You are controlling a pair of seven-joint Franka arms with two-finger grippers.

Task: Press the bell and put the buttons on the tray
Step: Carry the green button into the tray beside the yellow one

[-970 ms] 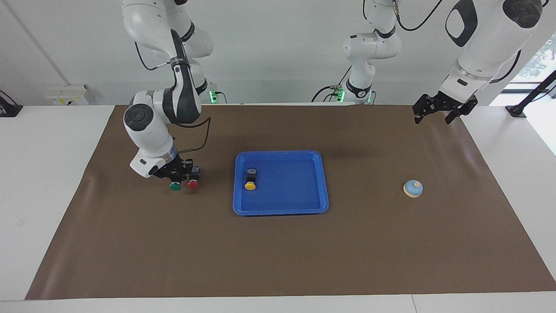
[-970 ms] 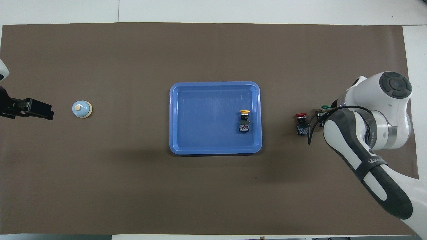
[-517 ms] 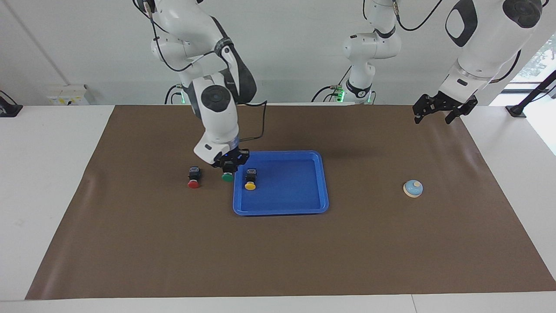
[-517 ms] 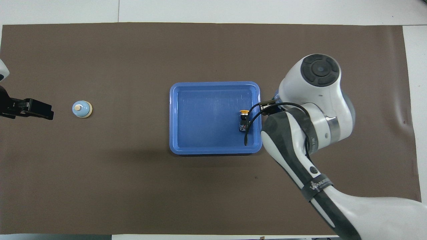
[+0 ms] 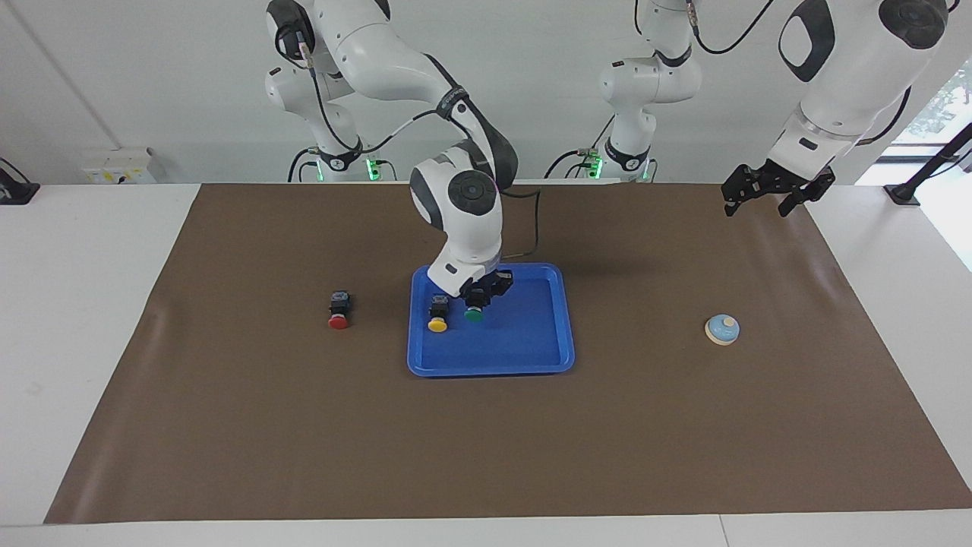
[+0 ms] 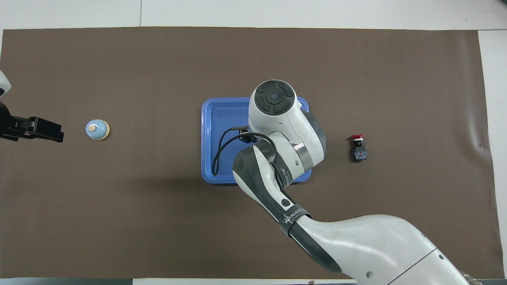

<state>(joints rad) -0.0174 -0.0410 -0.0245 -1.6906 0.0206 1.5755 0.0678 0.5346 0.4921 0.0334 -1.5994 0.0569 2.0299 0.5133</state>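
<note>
The right gripper (image 5: pixel 481 295) is clamped on the green button (image 5: pixel 474 313), low over the blue tray (image 5: pixel 531 357) and just beside the yellow button (image 5: pixel 437 314) lying in it. This looks like the placing step: lower, then release. The red button (image 5: pixel 339 310) lies off the tray, toward the right arm's end. The bell (image 5: pixel 721 330) sits well apart from the tray toward the left arm's end, where the left gripper (image 5: pixel 774 191) waits raised, fingers spread.

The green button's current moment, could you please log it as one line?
right gripper: shut on green button, over tray | yellow button: in tray | red button: on mat | left gripper: waiting
</note>
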